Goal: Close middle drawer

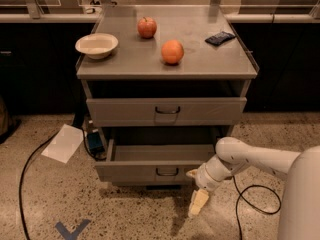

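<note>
The robot's white arm (252, 156) stretched in from the lower right, bent at a rounded joint, its wrist (210, 175) angled down and leftward. The cream claw (198, 201) hung low near bottom centre, pointing downward.
</note>
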Tool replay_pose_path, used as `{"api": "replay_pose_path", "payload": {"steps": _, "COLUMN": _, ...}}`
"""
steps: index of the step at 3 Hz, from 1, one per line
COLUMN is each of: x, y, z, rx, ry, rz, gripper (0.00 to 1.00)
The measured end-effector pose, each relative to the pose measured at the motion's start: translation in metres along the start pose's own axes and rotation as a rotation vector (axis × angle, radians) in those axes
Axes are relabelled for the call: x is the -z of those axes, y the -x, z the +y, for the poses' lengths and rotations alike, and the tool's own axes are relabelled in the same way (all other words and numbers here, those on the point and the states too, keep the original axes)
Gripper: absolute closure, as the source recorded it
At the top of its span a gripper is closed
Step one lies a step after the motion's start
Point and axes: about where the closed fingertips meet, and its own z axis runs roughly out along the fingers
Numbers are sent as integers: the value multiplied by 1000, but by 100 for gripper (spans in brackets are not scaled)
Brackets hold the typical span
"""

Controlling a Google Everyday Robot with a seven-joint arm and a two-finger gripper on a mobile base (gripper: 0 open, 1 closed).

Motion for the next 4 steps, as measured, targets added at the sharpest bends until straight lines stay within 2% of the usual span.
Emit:
{"api": "replay_pose_path", "payload": {"steps": 1, "x": -7, "y": 2, "z": -9, "rx": 11, "ry": 12, "rz": -2, "gripper": 0}}
{"api": "replay_pose_path", "payload": {"steps": 2, "x": -7, "y": 4, "z": -30, "rx": 28, "ry": 5, "rz": 2, "gripper": 0}}
{"api": "replay_pose_path", "payload": {"steps": 3, "x": 17, "y": 7, "z": -67, "rx": 39, "ry": -63, "rz": 12, "gripper": 0}}
{"api": "replay_pose_path", "payload": {"steps": 4, "x": 13, "y": 7, "z": -72, "rx": 44, "ry": -57, "rz": 13, "gripper": 0}}
